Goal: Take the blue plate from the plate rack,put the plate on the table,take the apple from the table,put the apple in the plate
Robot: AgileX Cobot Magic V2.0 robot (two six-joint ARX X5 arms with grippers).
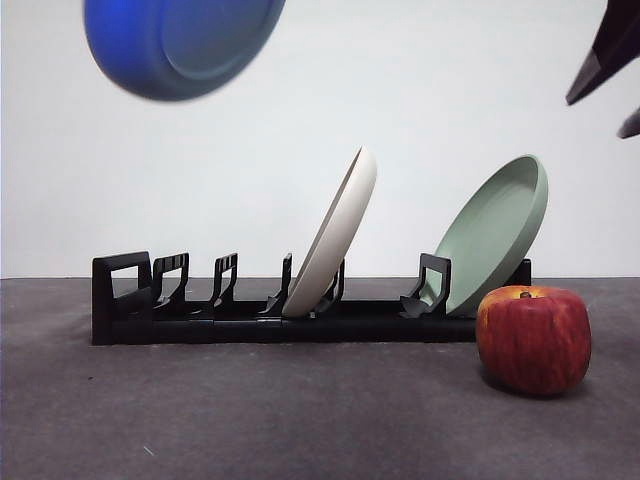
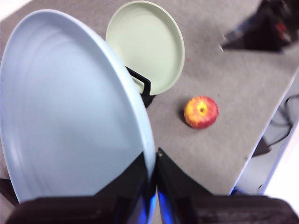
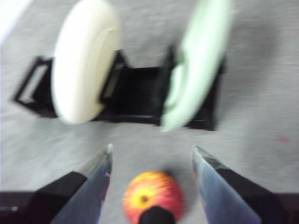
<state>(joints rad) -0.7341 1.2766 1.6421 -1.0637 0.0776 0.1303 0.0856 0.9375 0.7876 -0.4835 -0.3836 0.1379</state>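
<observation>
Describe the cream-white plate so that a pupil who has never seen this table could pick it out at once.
Find the long black plate rack on the table. Two plates lean in it: the cream-white plate stands in a middle slot, the sage-green plate at the end nearest the apple. It is the paler one, farther from the apple.

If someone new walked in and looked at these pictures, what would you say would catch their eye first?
The blue plate hangs high in the air above the handle end of the plate rack, its rim clamped in the left gripper. Two plates stay leaning in the rack: a cream-white plate near the middle and a sage-green plate at the far end. The apple sits on the table before the green plate, with the open right gripper above it.
</observation>
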